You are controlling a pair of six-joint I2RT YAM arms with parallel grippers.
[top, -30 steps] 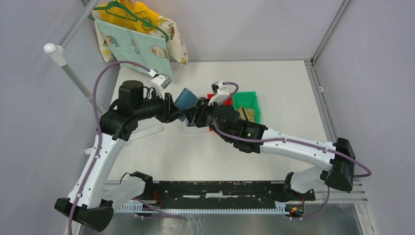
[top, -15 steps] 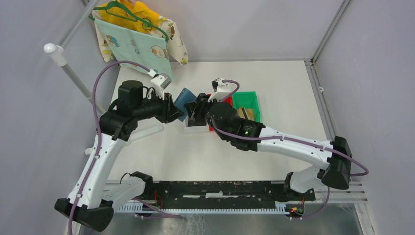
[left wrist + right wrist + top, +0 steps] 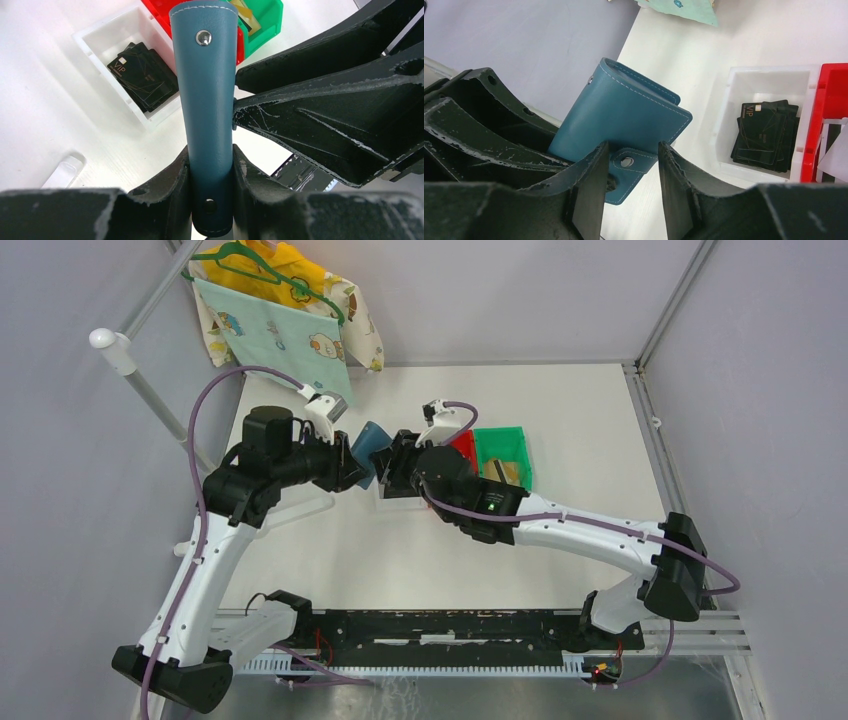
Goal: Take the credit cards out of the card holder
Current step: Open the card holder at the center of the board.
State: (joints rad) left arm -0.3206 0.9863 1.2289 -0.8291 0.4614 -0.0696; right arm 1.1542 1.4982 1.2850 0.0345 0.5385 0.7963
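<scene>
The left gripper [image 3: 210, 156] pinches the slate-blue folding leather card holder [image 3: 205, 100], held up mid-frame. The right gripper [image 3: 631, 150] has its fingers spread around the small strap tab [image 3: 626, 169], maybe not touching. I think the step is unsnapping it. Next, squeeze the tab and pull gently.

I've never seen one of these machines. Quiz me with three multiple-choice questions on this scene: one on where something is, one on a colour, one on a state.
1. Where do the black cards lie?
A. in the white bin
B. in the green bin
C. on the hanging cloth

2. What colour is the card holder outside?
A. tan
B. teal-blue
C. red

3. How is the card holder?
A. flat on the table
B. folded shut, clamped in the left gripper
C. spread open in a bin

Answers:
1 A: the left wrist view shows them inside its white walls.
2 B: both wrist views show blue leather.
3 B: it is pinched closed, off the table.
</scene>
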